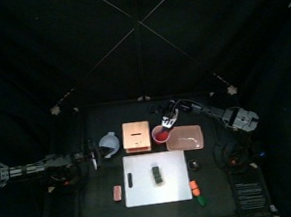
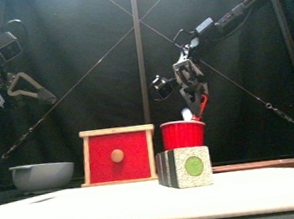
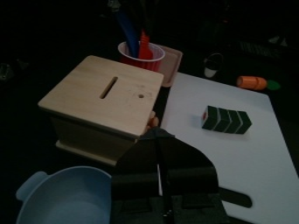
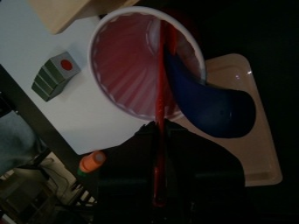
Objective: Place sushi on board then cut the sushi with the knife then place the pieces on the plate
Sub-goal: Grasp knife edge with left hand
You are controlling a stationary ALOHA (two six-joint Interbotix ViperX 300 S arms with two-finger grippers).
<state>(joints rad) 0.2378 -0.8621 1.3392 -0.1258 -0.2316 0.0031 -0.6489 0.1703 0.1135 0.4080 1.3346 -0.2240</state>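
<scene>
sitting on the white board point(image 1: 140, 168) already, the sushi roll point(image 1: 157, 174) awaits cutting and plating, while the right gripper point(image 2: 188, 88) reaches the red knife point(image 4: 159, 162), grip unclear.

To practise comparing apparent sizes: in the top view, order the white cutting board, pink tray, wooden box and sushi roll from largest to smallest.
1. The white cutting board, clearly largest.
2. The pink tray and the wooden box: too alike to rank.
3. The sushi roll, smallest, lying on the board.
</scene>
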